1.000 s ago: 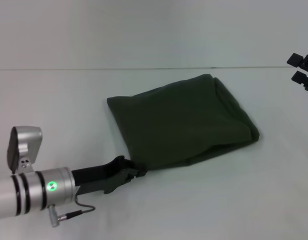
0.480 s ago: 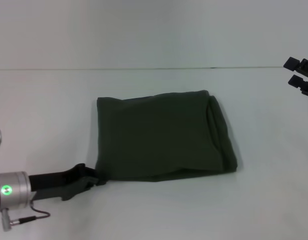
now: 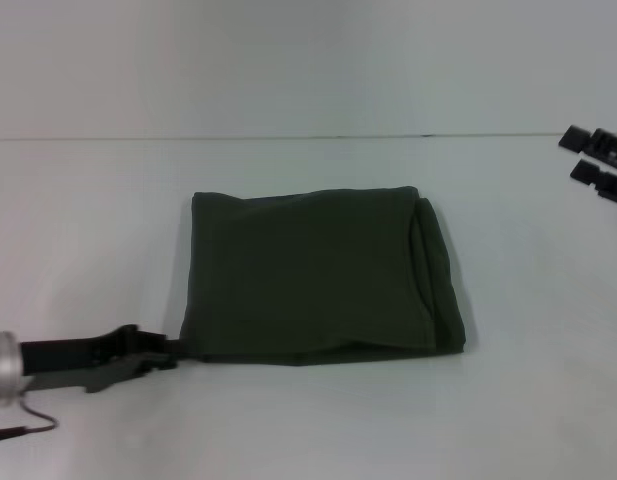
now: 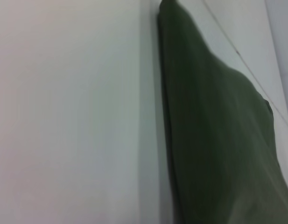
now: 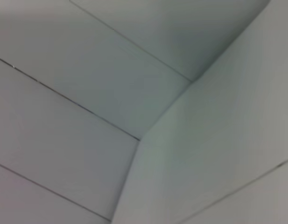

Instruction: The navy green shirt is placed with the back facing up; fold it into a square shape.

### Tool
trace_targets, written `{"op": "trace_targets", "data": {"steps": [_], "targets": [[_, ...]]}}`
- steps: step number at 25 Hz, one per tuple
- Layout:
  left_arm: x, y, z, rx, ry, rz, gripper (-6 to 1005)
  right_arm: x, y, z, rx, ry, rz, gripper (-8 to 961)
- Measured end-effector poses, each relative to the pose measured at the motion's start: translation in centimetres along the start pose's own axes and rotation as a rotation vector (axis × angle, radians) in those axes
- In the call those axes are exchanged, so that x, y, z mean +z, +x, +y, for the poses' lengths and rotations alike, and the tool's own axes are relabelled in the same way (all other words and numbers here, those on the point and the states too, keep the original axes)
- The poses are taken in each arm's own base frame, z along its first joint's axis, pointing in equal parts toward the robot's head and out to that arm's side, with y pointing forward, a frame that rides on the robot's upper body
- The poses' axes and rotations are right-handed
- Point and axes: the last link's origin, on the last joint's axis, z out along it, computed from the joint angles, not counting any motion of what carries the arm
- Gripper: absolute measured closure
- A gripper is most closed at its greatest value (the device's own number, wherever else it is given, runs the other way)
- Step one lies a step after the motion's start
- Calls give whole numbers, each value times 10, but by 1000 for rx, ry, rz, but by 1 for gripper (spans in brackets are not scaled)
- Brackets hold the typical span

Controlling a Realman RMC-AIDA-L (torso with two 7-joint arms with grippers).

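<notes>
One left gripper (image 3: 166, 352) lies low at 7 o'clock, its tips at the near-left corner of the navy green shirt (image 3: 313, 275); fingers apart or pinching, cannot tell. One shirt, folded to a near-square dark olive pad, plain face up, layered edges stacked along its 3 o'clock side, rests mid-table (image 3: 88, 230). No lettering legible. One right gripper (image 3: 591, 156) sits at 2 o'clock, prongs apart, well clear.

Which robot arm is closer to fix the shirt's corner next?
Probably the left. The left claw sits low by the near left corner of the navy green shirt, while the right claw hangs far off at the table's right edge.
</notes>
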Motion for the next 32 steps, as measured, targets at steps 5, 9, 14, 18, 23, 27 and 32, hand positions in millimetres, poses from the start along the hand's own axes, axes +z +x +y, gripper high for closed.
{"op": "trace_targets", "data": {"steps": [5, 9, 14, 18, 23, 27, 32], "targets": [[-39, 9, -11, 107, 60, 71, 904, 2, 5, -2, -85, 33, 84, 131], [-55, 13, -5, 306, -7, 149, 738, 5, 10, 9, -299, -22, 160, 132], [-34, 11, 24, 645, -116, 119, 542, 22, 22, 22, -574, -83, 282, 132], [-11, 16, 47, 813, -162, 115, 266, 41, 41, 34, -757, -157, 357, 126], [3, 23, 67, 932, -198, 115, 79, 55, 55, 48, -812, -221, 435, 121], [13, 19, 74, 997, -223, 106, 62, 63, 67, 54, -831, -258, 476, 122], [22, 16, 79, 1025, -234, 73, 40, 70, 76, 58, -844, -281, 496, 124]]}}
